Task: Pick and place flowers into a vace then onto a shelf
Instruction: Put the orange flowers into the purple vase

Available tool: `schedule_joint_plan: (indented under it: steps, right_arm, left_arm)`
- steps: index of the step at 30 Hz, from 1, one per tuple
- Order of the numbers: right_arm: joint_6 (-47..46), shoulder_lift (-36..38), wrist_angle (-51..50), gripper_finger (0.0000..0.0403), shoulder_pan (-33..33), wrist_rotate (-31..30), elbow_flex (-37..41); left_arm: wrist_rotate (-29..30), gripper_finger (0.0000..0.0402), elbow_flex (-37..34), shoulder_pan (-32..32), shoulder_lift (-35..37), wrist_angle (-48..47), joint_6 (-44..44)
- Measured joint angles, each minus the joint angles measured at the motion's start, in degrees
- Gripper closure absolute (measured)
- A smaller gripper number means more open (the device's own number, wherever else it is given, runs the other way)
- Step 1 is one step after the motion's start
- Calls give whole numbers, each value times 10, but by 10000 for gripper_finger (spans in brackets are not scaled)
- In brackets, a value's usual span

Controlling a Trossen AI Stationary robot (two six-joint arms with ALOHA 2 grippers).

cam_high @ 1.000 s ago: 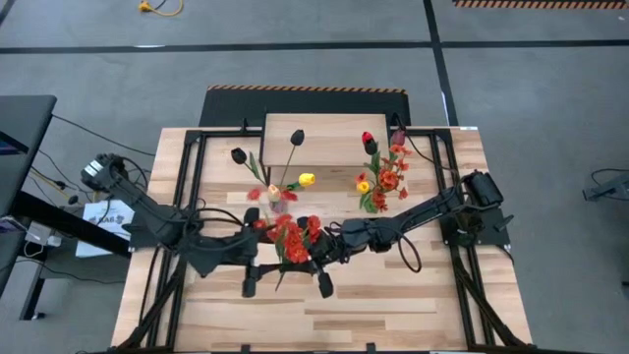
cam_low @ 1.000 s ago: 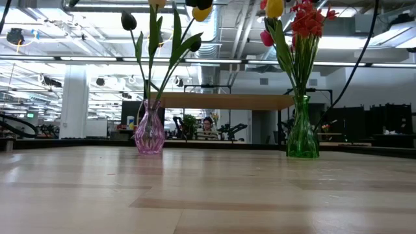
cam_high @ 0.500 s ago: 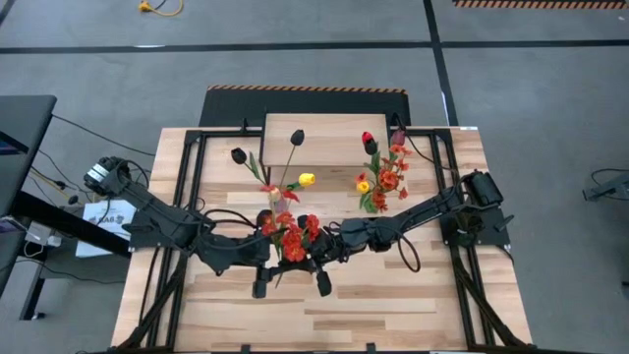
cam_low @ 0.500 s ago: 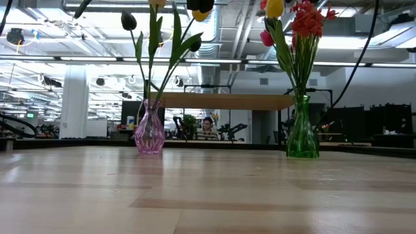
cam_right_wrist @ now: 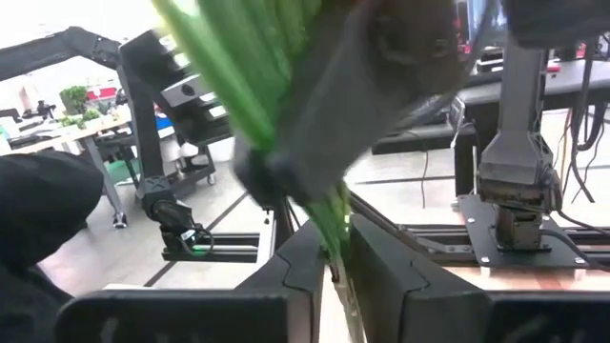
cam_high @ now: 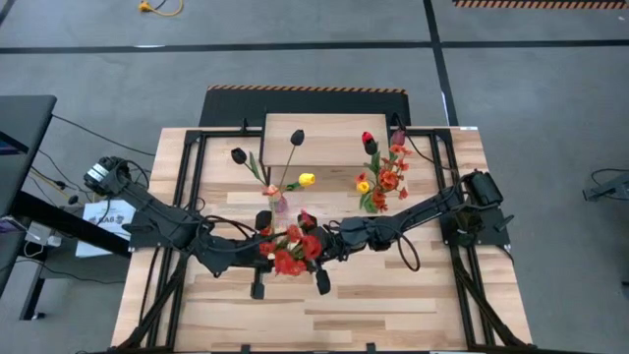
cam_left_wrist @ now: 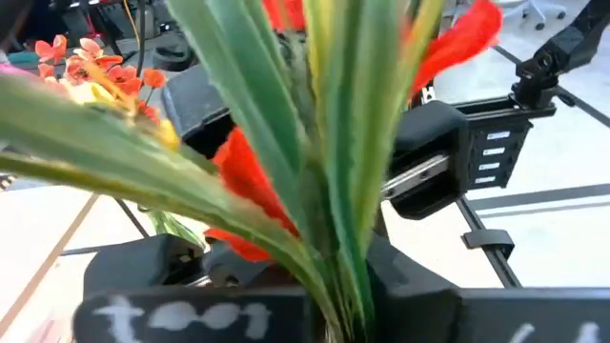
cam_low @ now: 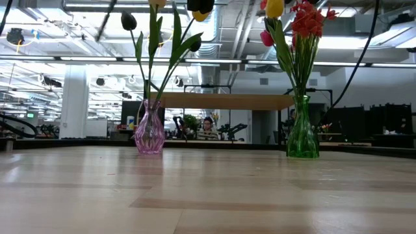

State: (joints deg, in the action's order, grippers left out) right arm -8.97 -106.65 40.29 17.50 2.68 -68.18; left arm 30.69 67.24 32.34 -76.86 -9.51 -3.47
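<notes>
- A bunch of artificial orange-red flowers on green stems (cam_high: pixel 288 254) is held up over the middle of the light wood-plank bench (cam_high: pixel 373 305), between the two dark arms in the high view.
- The left hand (cam_high: pixel 263 254) is clenched on the bunch: in the left wrist view its dark fingers (cam_left_wrist: pixel 167 310) close round the green stems (cam_left_wrist: pixel 329 191) at the base, with red petals just above.
- The right hand (cam_high: pixel 319 248) sits right beside the bunch on its other side; in the right wrist view the green stems (cam_right_wrist: pixel 329 214) run down between its two dark fingers (cam_right_wrist: pixel 381 286), which stand a little apart, and it cannot be told whether they press the stems or have let go.
- Behind the bunch, a pink glass vase (cam_low: pixel 149 133) stands upright on the bench, holding dark maroon and yellow tulips (cam_high: pixel 295 157) on long stems.
- To its right, well apart, a green glass vase (cam_low: pixel 302 133) stands upright with red, yellow and pink flowers (cam_low: pixel 296 23).
- A low light-wood shelf on thin black legs (cam_high: pixel 324 133) stands at the far edge of the bench, behind both vases; in the low view its board (cam_low: pixel 227 101) shows between them.
- Grey floor (cam_high: pixel 295 69) surrounds the bench, and a person (cam_low: pixel 208 127) shows small in the room beyond.
</notes>
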Motion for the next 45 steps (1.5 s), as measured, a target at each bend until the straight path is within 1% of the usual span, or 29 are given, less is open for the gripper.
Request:
schedule_joint_plan:
  steps: [4, 6, 8, 13, 16, 22, 25, 27, 32, 34, 36, 38, 40, 42, 45]
  right_arm:
    - [0, 0, 0, 344, 0, 1, 0]
    - [0, 0, 0, 336, 1, 1, 0]
    - [0, 0, 0, 328, 1, 2, 0]
    - [0, 0, -2, 307, 1, 4, 0]
    - [0, 0, -1, 294, 2, 5, 0]
    - [0, 0, -3, 277, 6, 7, 0]
    - [0, 0, -11, 275, 10, 9, 0]
    - [0, 0, -12, 275, 11, 11, 0]
    - [0, 0, -12, 278, 14, 11, 0]
    - [0, 0, -13, 279, 14, 11, 0]
    - [-1, 0, -15, 280, 14, 12, 0]
    - [-1, 0, -17, 280, 14, 19, 0]
    - [-1, 0, -25, 280, 14, 21, 0]
    - [-1, 0, -31, 280, 14, 22, 0]
    - [-2, 0, -33, 280, 14, 22, 0]
  left_arm:
    - [10, 399, 18, 17, 0, -31, 1]
    - [32, 400, 30, 30, 0, -48, 1]
    - [67, 400, 40, 48, 0, -61, 1]
    - [207, 401, 45, 116, 21, -66, 0]
    - [291, 401, 45, 169, 31, -77, -4]
    - [484, 401, 43, 279, 38, -83, 2]
    - [560, 401, 19, 313, 39, -101, -9]
    - [587, 401, -2, 327, 46, -145, -51]
    - [585, 401, -32, 332, 92, -311, -243]
    - [583, 401, -40, 332, 111, -373, -295]
    - [585, 401, -46, 333, 128, -400, -333]
    - [569, 401, -57, 334, 140, -396, -343]
    - [525, 401, -65, 334, 145, -369, -343]
    - [466, 401, -75, 332, 142, -310, -330]
    - [342, 401, -83, 327, 124, -215, -293]
